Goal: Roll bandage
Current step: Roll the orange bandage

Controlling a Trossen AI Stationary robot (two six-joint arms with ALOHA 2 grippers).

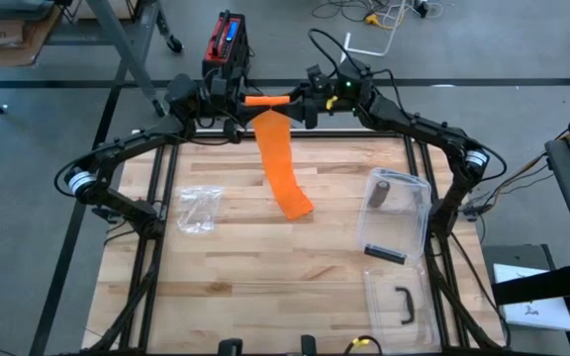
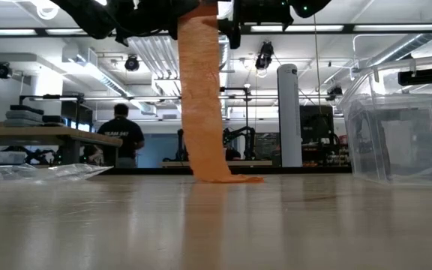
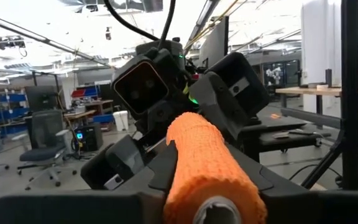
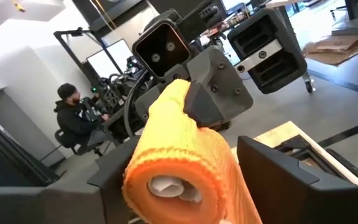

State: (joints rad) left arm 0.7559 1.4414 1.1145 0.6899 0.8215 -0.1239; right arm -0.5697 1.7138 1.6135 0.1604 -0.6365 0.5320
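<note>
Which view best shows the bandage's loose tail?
The high view: the whole bandage tail runs from the roll to the table. The low view shows it hanging, top cut off. The left wrist view shows only the roll; the right also shows part of the tail.

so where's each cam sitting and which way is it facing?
High: above the table, straight down; both arms meet at the far edge, holding the orange bandage.
Low: table height, looking level into the room; arms enter from above, bandage hanging.
Left wrist: along the bandage roll toward the right gripper.
Right wrist: along the roll toward the left gripper.
Shared: all four show the bandage.
</note>
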